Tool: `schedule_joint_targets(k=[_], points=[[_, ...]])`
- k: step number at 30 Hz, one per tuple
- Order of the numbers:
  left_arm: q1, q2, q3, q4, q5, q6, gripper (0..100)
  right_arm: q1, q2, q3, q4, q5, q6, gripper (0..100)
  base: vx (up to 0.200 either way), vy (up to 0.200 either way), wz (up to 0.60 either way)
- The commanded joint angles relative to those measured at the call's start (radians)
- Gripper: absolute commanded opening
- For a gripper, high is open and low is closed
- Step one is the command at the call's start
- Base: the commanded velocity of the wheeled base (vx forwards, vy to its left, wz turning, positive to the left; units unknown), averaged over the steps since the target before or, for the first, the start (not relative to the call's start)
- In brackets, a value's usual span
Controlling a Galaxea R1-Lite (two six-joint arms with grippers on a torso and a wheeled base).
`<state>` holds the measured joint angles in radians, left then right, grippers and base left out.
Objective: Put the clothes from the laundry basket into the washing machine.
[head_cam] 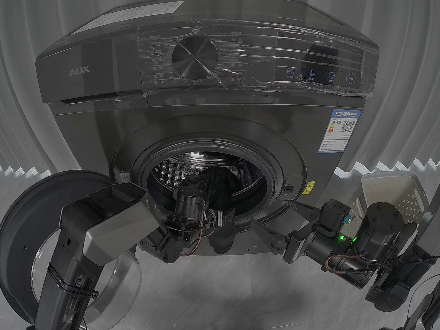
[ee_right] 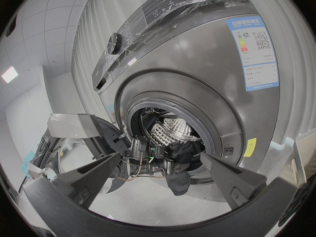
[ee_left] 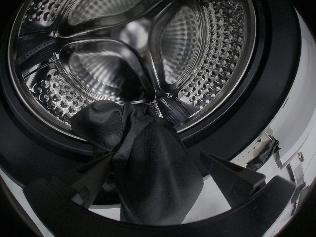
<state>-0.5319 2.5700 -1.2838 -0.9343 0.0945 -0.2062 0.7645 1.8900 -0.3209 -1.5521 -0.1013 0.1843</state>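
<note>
My left pincer (ee_left: 155, 154) apart at drum (ee_left: 108, 73) mouth; black garment (ee_left: 158, 188) between its fingers (ee_left: 230, 178), draped lengthwise over lip (ee_left: 253, 92), tail hanging near; right pincer (head_cam: 270, 214) apart, empty, off right.

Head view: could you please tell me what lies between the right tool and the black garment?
Nothing: between the right tool and the black garment the stretch is bare, with the washing machine's front behind, as the head view shows.

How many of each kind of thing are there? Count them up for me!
Grey metal front-loading washing machine: 1
Black cloth garment: 1
White perforated plastic laundry basket: 1
Robot end effectors: 2, left end effector and right end effector
Total: 5
</note>
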Motion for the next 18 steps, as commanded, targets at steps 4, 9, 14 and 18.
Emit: schedule_joint_targets(k=[4,9,14,18], points=[[0.006,0.049,-0.031,-0.006,0.002,-0.001,0,-0.001,0.0,-0.003,0.0,0.0,0.0,100,0.0,0.0,0.0],[0.012,0.049,-0.089,-0.028,0.016,-0.002,0,0.001,0.001,0.0,0.0,0.002,0.001,100,0.0,0.0,0.0],[0.026,0.045,-0.189,-0.043,0.067,-0.012,0,0.001,0.0,-0.003,0.0,0.0,0.012,100,0.0,0.0,0.0],[0.033,0.052,-0.224,-0.061,0.073,-0.012,0,0.003,0.0,-0.004,0.0,0.0,0.015,100,0.0,0.0,0.0]])
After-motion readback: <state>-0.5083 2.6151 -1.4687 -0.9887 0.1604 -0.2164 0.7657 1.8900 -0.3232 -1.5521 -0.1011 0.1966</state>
